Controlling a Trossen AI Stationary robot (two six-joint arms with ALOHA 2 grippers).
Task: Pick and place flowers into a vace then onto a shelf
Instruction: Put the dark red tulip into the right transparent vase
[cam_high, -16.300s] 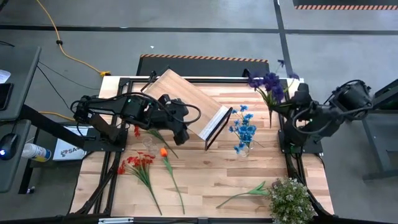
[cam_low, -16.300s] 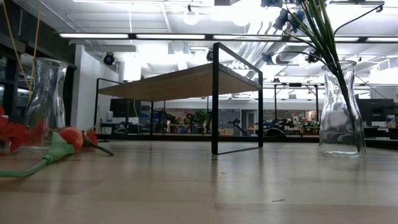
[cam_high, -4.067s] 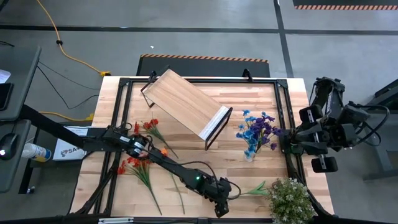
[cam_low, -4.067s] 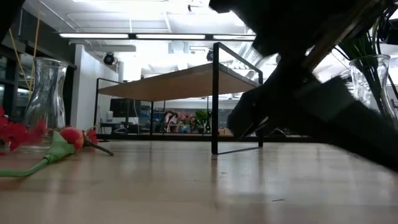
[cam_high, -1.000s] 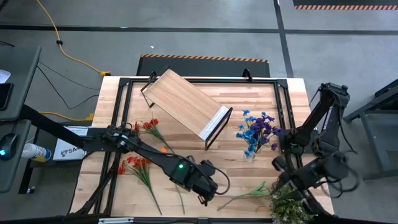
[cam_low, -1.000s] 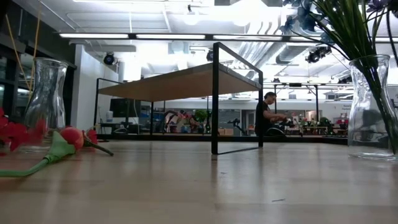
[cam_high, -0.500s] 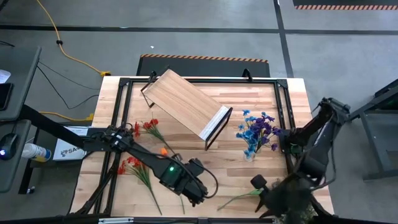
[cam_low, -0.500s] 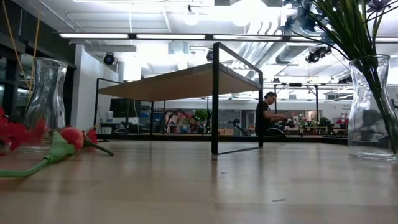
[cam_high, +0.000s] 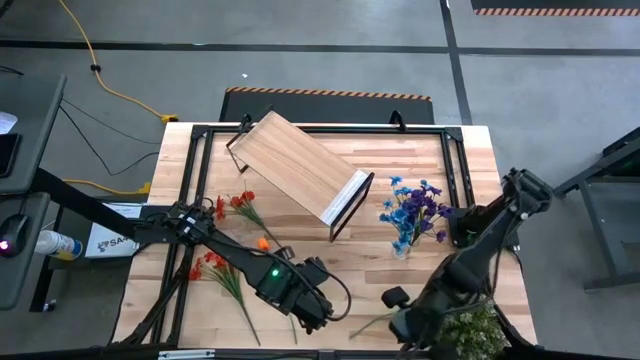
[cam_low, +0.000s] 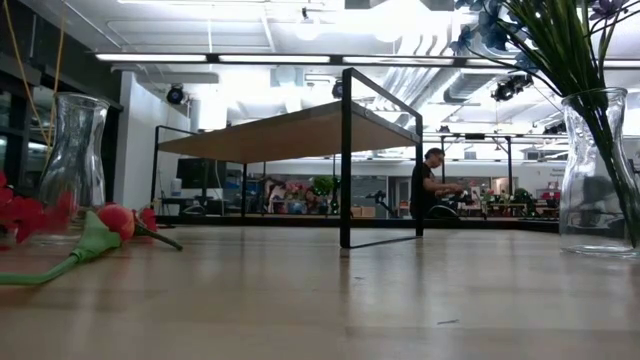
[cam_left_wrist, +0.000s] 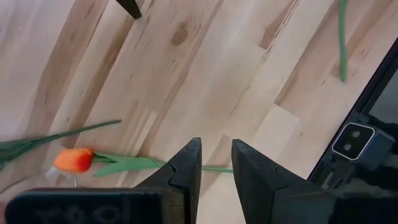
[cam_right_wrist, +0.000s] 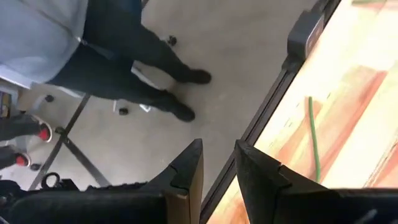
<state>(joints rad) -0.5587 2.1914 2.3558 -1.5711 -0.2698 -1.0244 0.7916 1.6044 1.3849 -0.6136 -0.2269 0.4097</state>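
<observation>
A clear glass vase near the table's right side holds blue and purple artificial flowers; a second clear glass vase at the left stands empty. On the pale wooden table lie red sprays and an orange tulip. The light wood shelf with black metal frame stands at the back. My left end effector hovers narrowly parted, empty (over the tulip's stem); my right end effector, likewise slightly parted and empty, overhangs the table's near edge. A person's legs stand on the grey floor.

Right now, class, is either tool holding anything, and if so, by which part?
Nothing is held. The left tool hangs over the orange tulip's stem with its gap bare; the right tool is empty too.
</observation>
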